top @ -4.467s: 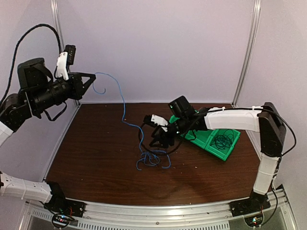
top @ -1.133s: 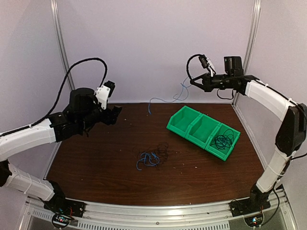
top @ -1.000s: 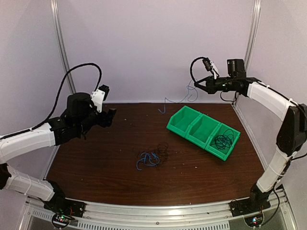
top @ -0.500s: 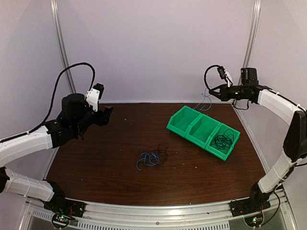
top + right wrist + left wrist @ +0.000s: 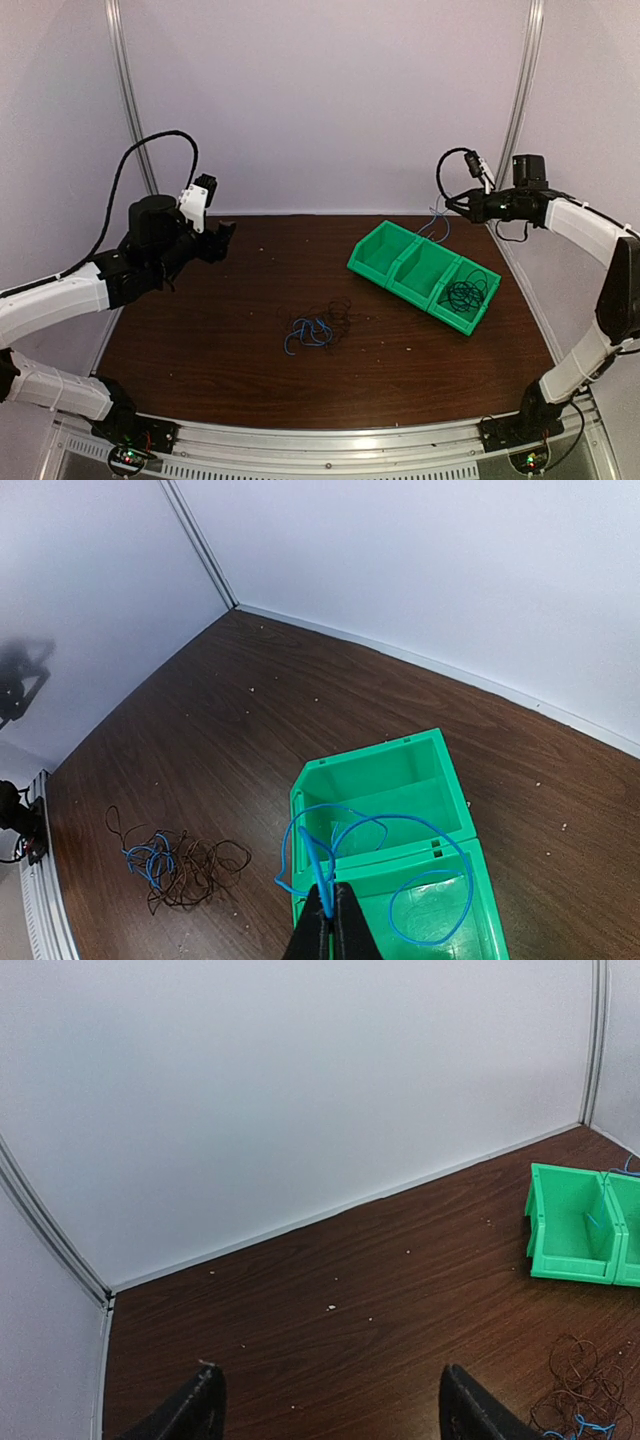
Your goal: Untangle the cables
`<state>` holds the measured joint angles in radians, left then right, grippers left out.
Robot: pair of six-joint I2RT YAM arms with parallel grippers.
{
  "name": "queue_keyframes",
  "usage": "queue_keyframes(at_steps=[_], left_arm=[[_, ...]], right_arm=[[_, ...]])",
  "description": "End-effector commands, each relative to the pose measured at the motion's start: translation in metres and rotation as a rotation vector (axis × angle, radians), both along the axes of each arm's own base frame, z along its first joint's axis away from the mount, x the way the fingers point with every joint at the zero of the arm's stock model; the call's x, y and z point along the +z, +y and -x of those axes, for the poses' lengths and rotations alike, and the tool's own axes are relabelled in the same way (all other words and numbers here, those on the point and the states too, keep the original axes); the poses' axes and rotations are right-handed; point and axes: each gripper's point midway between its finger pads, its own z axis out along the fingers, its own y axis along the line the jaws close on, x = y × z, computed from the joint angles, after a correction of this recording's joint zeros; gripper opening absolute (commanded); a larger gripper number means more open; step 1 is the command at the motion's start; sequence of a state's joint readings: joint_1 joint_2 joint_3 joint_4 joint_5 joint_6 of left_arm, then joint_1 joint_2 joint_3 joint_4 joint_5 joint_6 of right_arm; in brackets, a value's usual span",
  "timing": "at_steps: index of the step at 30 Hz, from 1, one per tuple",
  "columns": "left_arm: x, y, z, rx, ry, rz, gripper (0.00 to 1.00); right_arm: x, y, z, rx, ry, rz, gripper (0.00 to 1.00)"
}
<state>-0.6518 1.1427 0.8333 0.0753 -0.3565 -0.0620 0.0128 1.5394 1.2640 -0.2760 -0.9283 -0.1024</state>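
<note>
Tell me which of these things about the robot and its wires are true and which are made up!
1. The right gripper pinches a blue cable. True.
2. The left gripper holds a cable too. False: it is open and empty.
3. A tangle of cables lies on the table. True.
4. The green bin is completely empty. False: a dark coil sits in its rightmost compartment.
</note>
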Motion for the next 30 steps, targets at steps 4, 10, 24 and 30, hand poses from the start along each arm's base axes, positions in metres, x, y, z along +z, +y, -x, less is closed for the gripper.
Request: queue_keyframes(at_steps=[4,10,24,30], left_arm=[[0.012,-0.002,-0.002,0.000,-0.039,0.039,0.74],[0.013,-0.002,-0.001,-0.003,-0.039,0.042,0.74],[0.015,-0.001,0.001,-0.004,-0.043,0.044,0.74],[0.016,0.000,0.001,-0.003,-0.045,0.044,0.74]], right_arm=[[0.069,-0.008,0.016,0.002,-0.164,-0.048,0.00],[0.064,-0.013,0.021,-0.006,-0.158,-0.021,0.00],[0.025,-0.024,0.025,-0.008,-0.080,-0.011,0.00],[-0.015,-0.024,0.018,0.000,0.007,-0.008,0.00]])
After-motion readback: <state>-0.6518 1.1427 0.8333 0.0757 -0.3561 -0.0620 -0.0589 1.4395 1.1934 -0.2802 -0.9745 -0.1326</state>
